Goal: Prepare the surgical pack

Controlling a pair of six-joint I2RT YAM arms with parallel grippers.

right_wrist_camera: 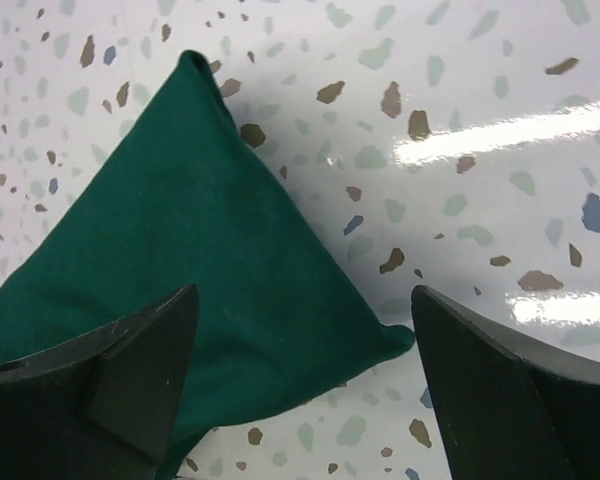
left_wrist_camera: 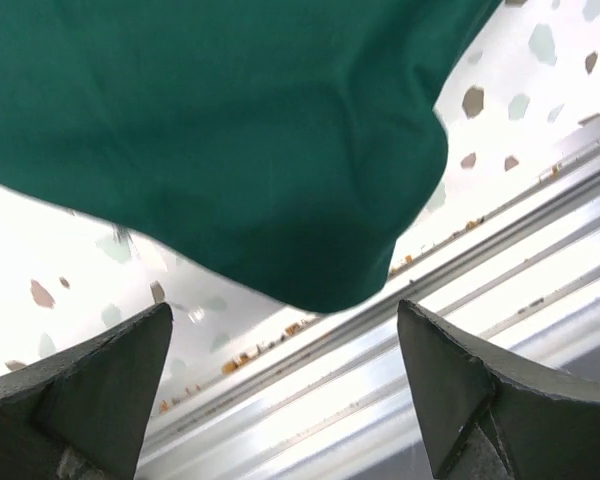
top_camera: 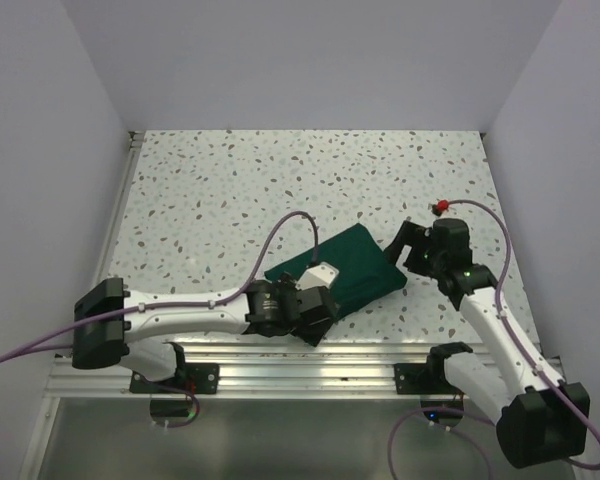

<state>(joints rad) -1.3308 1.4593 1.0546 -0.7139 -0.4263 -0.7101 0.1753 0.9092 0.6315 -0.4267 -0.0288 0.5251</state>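
Between both arms lies the surgical pack [top_camera: 352,268] — a plump, unlabelled green bundle — both jaws wide apart, holding nothing.

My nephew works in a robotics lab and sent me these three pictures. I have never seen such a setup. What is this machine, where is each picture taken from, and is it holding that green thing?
These are two robot arms bolted side by side at the near edge of a speckled table. The wide picture looks down from above and behind them. The two close-ups come from cameras on the wrists, so the dark wedges at the bottom are each arm's own fingers. On the table lies a surgical pack, a plump folded bundle of dark green cloth. The left gripper and the right gripper both stand open beside it, one at each end. Neither is holding anything.
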